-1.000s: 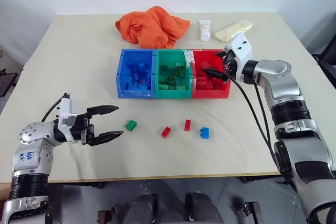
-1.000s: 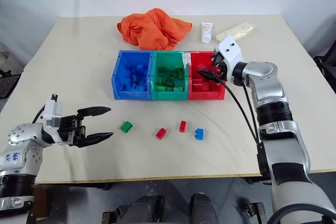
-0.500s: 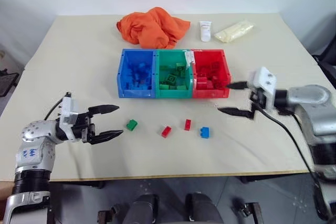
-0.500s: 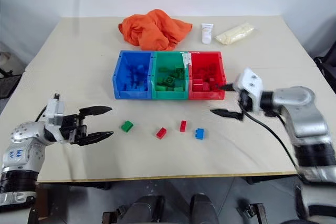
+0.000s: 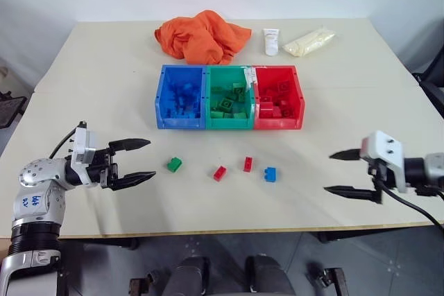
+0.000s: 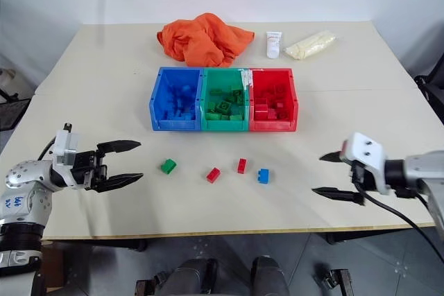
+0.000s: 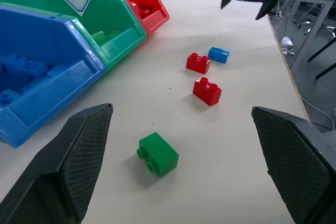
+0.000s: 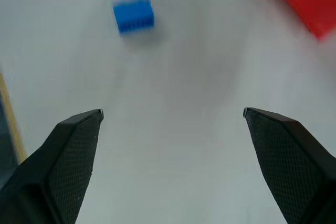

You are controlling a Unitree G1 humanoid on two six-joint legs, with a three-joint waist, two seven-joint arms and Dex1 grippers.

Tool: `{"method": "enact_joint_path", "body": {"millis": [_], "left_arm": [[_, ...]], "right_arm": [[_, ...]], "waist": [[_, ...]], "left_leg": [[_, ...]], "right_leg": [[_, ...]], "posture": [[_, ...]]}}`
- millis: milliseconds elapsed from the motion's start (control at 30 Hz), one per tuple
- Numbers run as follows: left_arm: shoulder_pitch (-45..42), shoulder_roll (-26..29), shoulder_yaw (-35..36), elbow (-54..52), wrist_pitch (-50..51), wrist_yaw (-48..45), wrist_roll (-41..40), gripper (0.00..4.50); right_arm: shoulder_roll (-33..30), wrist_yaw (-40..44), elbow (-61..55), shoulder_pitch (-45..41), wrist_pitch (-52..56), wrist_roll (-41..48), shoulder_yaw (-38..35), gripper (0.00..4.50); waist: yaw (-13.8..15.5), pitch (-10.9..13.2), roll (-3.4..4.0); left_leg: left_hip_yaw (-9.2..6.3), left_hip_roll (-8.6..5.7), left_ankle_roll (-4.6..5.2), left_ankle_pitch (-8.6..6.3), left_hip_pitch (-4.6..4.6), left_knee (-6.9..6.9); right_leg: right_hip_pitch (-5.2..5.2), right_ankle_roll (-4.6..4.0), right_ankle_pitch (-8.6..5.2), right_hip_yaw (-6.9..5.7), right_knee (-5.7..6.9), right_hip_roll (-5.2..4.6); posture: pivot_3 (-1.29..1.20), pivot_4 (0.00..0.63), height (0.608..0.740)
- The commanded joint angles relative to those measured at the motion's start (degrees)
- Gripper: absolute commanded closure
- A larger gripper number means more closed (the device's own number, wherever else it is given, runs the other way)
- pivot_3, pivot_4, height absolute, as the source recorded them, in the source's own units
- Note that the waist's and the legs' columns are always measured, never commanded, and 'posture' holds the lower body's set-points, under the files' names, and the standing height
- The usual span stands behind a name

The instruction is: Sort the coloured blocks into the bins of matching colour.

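Four loose blocks lay in a rough row on the table [image 5: 90,67], between the bins and the table's near edge: a green block [image 5: 173,165] toward the left, two red blocks [image 5: 220,173] [image 5: 248,164] in the middle, and a blue block [image 5: 270,175] toward the right. Behind them, mid-table, stood the three joined bins, blue bin [image 5: 163,98], green bin [image 5: 228,125] and red bin [image 5: 297,102], each holding bricks of its own colour.

The left gripper [image 5: 135,161] hung near the left edge with its fingers spread and nothing between them, aimed at the green block, which lay nearest to it. The right gripper [image 5: 343,172] hovered near the right part of the near edge, likewise spread and empty, with the blue block ahead of it.

The step in hand looked like a fresh pick, with four blocks still to sort. Next, either gripper would need to come down around its nearest block and pinch it before carrying it to the matching bin.

At the far edge lay an orange cloth [image 5: 200,35], a small white tube [image 5: 270,40] and a pale packet [image 5: 309,40].
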Motion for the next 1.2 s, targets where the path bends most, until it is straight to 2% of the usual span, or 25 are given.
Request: {"method": "enact_joint_path", "body": {"millis": [33,133,267,433,600,700,933,967,1200], "left_arm": [[0.41,-0.14,0.8,-2.43,-0.21,0.77,-0.61,0.0],[2.65,-0.78,1.04,-5.97,0.61,1.83,-1.44,0.0],[4.73,-0.81,2.27,-8.83,1.5,3.03,-2.01,0.0],[7.0,-0.6,3.64,-11.17,2.01,4.43,-2.57,0.0],[9.43,-0.48,4.83,-13.36,2.51,5.3,-3.08,0.0],[9.65,-0.65,4.87,-13.7,2.54,5.72,-3.12,0.0],[8.44,-0.93,4.11,-12.85,2.1,6.0,-2.95,0.0],[7.97,-1.0,3.92,-12.39,1.9,5.89,-2.83,0.0],[6.94,-1.57,3.55,-11.77,1.21,5.7,-2.66,0.0]], "right_arm": [[4.75,-2.05,-0.93,-4.4,1.29,-1.0,6.48,0.02],[11.85,-4.37,2.9,-10.42,0.32,-3.83,13.03,0.02],[15.45,-4.53,7.45,-14.43,-1.51,-6.66,16.96,0.02],[15.95,-3.1,9.84,-14.56,-4.63,-9.58,20.38,0.02],[15.66,-2.93,9.78,-12.63,-5.24,-9.35,19.84,0.02],[15.65,-2.76,10.08,-11.41,-6.4,-9.27,19.35,0.56],[16.56,-4.42,10.07,-10.95,-7.02,-8.84,17.95,2.91],[16.6,-4.7,9.53,-11.17,-6.76,-8.37,17.36,3.06],[15.98,-7.0,4.33,-14.47,-3.19,-3.87,11.74,3.03]], "waist": [[0.04,0.0,0.0],[-0.01,0.0,0.0],[0.16,0.0,0.0],[0.15,0.0,0.0],[0.04,0.0,0.0],[0.05,0.0,0.0],[0.06,0.0,0.0],[0.06,0.0,0.0],[0.05,0.0,0.0]], "left_leg": [[-0.02,-0.01,0.0,0.0,0.0,0.0],[-0.03,-0.03,0.0,0.0,-0.01,0.0],[-0.09,-0.05,0.0,0.0,-0.03,-0.01],[-0.15,-0.06,0.0,-0.01,-0.03,0.0],[-0.13,-0.05,-0.01,-0.01,-0.01,-0.02],[-0.13,-0.04,-0.01,-0.01,-0.01,-0.02],[-0.13,-0.05,-0.01,-0.01,0.0,-0.01],[-0.13,-0.05,-0.01,-0.01,0.0,-0.01],[-0.12,-0.05,-0.01,-0.01,-0.02,-0.01]], "right_leg": [[0.0,0.0,0.0,-0.01,0.01,0.0],[0.0,0.0,0.0,0.0,0.02,-0.01],[-0.09,0.0,0.0,-0.02,0.15,-0.02],[-0.07,0.0,0.0,-0.04,0.15,-0.02],[-0.06,0.0,0.0,-0.04,0.15,-0.02],[-0.05,0.0,0.0,-0.05,0.14,-0.01],[-0.03,0.0,0.0,-0.05,0.12,-0.01],[-0.03,0.0,0.0,-0.05,0.12,-0.01],[-0.06,0.0,0.0,-0.05,0.13,-0.01]], "posture": [[0.0,0.15,0.74],[0.0,0.15,0.74],[0.0,0.15,0.74],[0.0,0.15,0.74],[0.0,0.15,0.74],[0.0,0.15,0.74],[0.0,0.15,0.74],[0.0,0.15,0.74],[0.0,0.15,0.74]]}}
